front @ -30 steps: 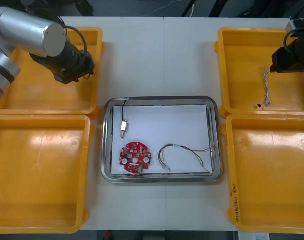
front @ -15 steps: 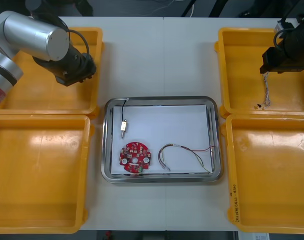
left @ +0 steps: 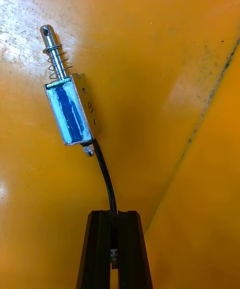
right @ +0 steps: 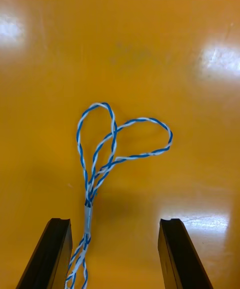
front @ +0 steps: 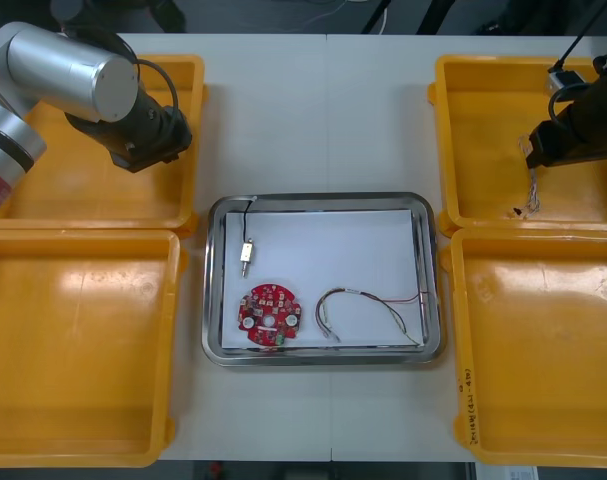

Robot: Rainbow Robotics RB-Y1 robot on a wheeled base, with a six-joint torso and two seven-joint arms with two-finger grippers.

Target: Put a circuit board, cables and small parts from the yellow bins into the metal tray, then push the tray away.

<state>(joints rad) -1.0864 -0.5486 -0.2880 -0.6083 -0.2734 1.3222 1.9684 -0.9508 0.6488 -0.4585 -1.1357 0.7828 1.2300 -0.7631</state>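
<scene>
Lying lengthwise in the far right yellow bin (front: 483,110), the twisted blue and white cable (right: 100,169) runs between the right gripper's (right: 115,224) wide-apart fingers, ungripped, with its loops pointing away from them. The left gripper (left: 112,215), over the far left yellow bin (front: 93,195), pinches a black cable (left: 106,174), and the small metal part (left: 70,114) at its end points pin outward. The metal tray (front: 215,300) holds a red circuit board (front: 270,316), a red and yellow cable (front: 368,303) and a second metal part (front: 247,251). The handwriting on the near right bin (front: 468,405) rim is unreadable.

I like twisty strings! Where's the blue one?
In the front view, the blue and white cable lies in the far right yellow bin, under the open right gripper.
</scene>
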